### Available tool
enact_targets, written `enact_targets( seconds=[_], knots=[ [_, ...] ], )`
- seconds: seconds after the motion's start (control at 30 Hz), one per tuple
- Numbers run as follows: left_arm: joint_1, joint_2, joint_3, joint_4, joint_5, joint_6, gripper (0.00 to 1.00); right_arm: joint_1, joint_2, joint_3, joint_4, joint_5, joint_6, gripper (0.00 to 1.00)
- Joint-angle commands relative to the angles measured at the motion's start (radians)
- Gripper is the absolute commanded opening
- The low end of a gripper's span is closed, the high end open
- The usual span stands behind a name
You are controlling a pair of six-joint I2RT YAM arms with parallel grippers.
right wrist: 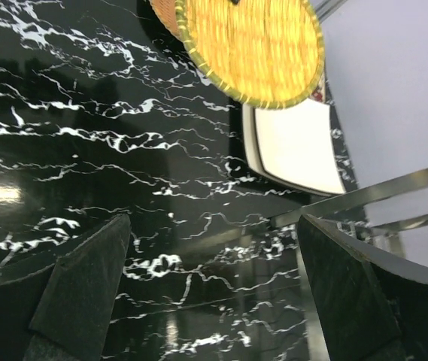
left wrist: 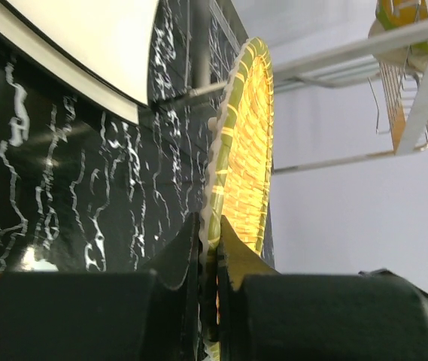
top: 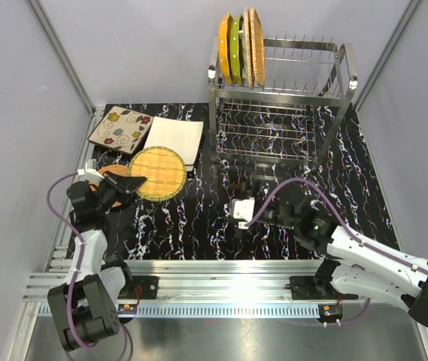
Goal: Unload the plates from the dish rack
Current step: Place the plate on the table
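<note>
A round woven wicker plate (top: 157,173) is held up in the air over the table's left, and my left gripper (top: 129,184) is shut on its near rim. In the left wrist view the black fingers (left wrist: 180,256) pinch the plate's edge (left wrist: 247,150). An orange rim (top: 111,171) shows from beneath it. A square floral plate (top: 119,129) and a square white plate (top: 174,139) lie behind it. The steel dish rack (top: 281,98) holds an orange plate (top: 225,49), a green plate (top: 236,45) and a wicker plate (top: 256,45) upright on its top tier. My right gripper (top: 240,210) hangs open over bare table, with nothing between its fingers (right wrist: 78,278).
The right wrist view shows the wicker plate (right wrist: 251,45), the white plate (right wrist: 296,147) and a rack leg (right wrist: 379,192) ahead. The black marbled mat (top: 198,226) is walled by grey panels left and right. A metal rail (top: 221,289) runs along the near edge.
</note>
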Motion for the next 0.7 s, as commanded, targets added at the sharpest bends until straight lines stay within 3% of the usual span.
enact_targets(
  seconds=[0.0, 0.3, 0.67],
  knots=[
    [0.047, 0.011, 0.059, 0.131, 0.044, 0.041, 0.00, 0.004, -0.008, 0.047, -0.008, 0.033, 0.191, 1.00],
    [0.210, 0.063, 0.063, 0.171, 0.048, 0.089, 0.00, -0.011, 0.035, 0.063, 0.014, 0.106, 0.390, 1.00],
    [0.408, 0.160, 0.063, 0.228, 0.029, 0.095, 0.00, -0.141, 0.128, 0.117, -0.001, 0.107, 0.547, 1.00]
  ],
)
